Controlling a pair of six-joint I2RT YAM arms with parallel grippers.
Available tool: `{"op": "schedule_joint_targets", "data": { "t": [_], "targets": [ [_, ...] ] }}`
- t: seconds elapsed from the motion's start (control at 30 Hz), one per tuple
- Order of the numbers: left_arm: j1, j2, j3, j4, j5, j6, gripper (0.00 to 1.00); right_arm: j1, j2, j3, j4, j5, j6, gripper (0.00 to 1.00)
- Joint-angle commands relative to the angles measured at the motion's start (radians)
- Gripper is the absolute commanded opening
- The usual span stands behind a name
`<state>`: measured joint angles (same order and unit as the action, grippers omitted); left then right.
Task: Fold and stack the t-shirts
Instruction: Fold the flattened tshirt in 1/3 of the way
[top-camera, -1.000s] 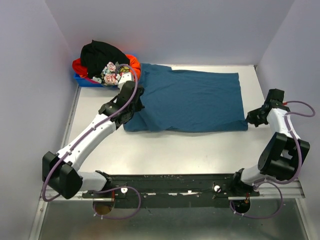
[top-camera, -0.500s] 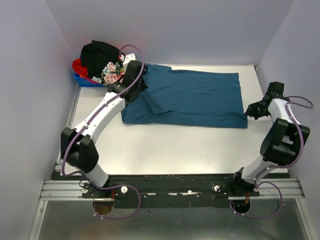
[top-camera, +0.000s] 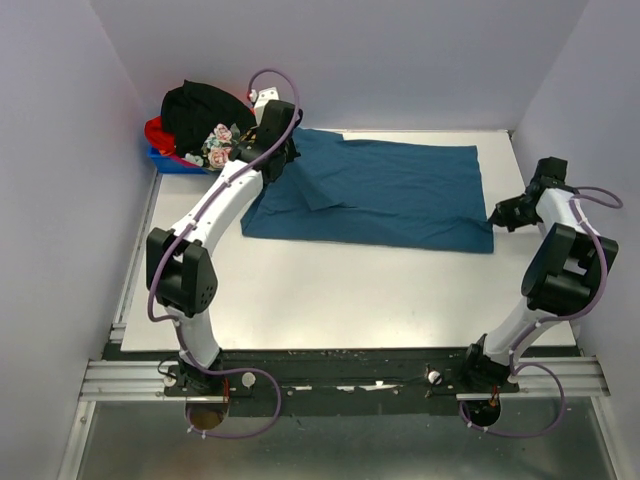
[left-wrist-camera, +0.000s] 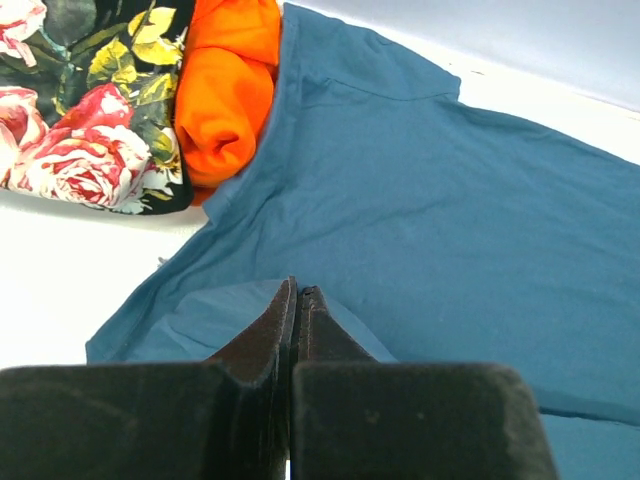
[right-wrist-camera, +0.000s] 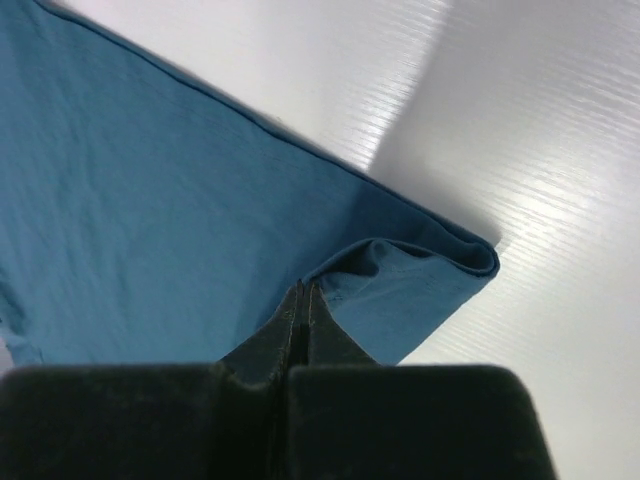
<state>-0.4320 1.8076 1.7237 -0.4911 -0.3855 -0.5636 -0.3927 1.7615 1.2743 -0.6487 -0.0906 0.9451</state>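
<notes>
Right claw (right-wrist-camera: 303, 290) is pressed shut w/ a small raised fold of the teal shirt (top-camera: 390, 195) pinched btwn its tips. That's at the shirt's near-right corner, close to the right edge of the table (top-camera: 350, 300). Shirt itself lies spread mostly flat on the far half of the table, long side running left-right, near hem a bit slanted. Toward its left end a flap of cloth is doubled over on top. Left claw (left-wrist-camera: 298, 295) sits over the far-left part of the shirt, tips also pressed together & pinching a lifted fold of the same teal cloth. Just beyond, in the far-left corner, the other shirts are heaped on a blue bin (top-camera: 168, 163). Orange shirt (left-wrist-camera: 232, 85) touches the teal one's edge, flowered shirt (left-wrist-camera: 85, 130) is right beside it, and black shirt (top-camera: 200, 108) is piled on top at the back.
</notes>
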Motion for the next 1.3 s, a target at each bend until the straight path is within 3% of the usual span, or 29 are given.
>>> {"op": "schedule_joint_targets", "data": {
  "t": [0.0,0.57,0.6,0.67,0.7,0.73,0.77,0.83,0.87,1.07,1.17,1.27],
  "targets": [
    [0.025,0.041,0.065,-0.023,-0.009,0.022,0.0,-0.003,0.032,0.066,-0.019,-0.035,0.02,0.01],
    [0.041,0.236,0.27,-0.076,0.013,0.042,0.0,-0.003,0.122,0.143,-0.011,-0.054,0.027,0.01],
    [0.044,0.243,0.272,-0.072,0.011,0.042,0.0,-0.005,0.125,0.14,-0.003,-0.054,0.026,0.04],
    [0.047,0.263,0.274,-0.06,0.014,0.041,0.01,-0.005,0.121,0.122,0.039,-0.067,0.023,0.21],
    [0.049,0.275,0.274,-0.047,0.022,0.039,0.13,-0.003,0.118,0.109,0.059,-0.072,0.026,0.38],
    [0.052,0.288,0.272,-0.035,0.03,0.027,0.37,-0.005,0.11,0.102,0.07,-0.069,0.029,0.56],
    [0.056,0.298,0.272,-0.023,0.043,0.009,0.62,-0.003,0.105,0.097,0.073,-0.063,0.029,0.67],
    [0.067,0.306,0.258,0.021,0.082,-0.01,0.83,-0.003,0.081,0.091,0.077,-0.044,0.014,0.74],
    [0.07,0.305,0.257,0.04,0.095,-0.013,0.88,-0.003,0.058,0.089,0.07,-0.032,0.005,0.74],
    [0.076,0.191,0.217,0.048,0.112,-0.021,0.88,0.002,-0.129,-0.087,0.067,0.06,-0.031,0.69],
    [0.075,0.06,0.072,0.065,0.103,-0.067,0.86,0.002,-0.2,-0.199,0.093,0.074,-0.031,0.65],
    [0.075,-0.088,-0.172,0.149,0.086,-0.128,0.84,0.002,-0.232,-0.274,0.116,0.071,-0.04,0.56]
  ]
}}
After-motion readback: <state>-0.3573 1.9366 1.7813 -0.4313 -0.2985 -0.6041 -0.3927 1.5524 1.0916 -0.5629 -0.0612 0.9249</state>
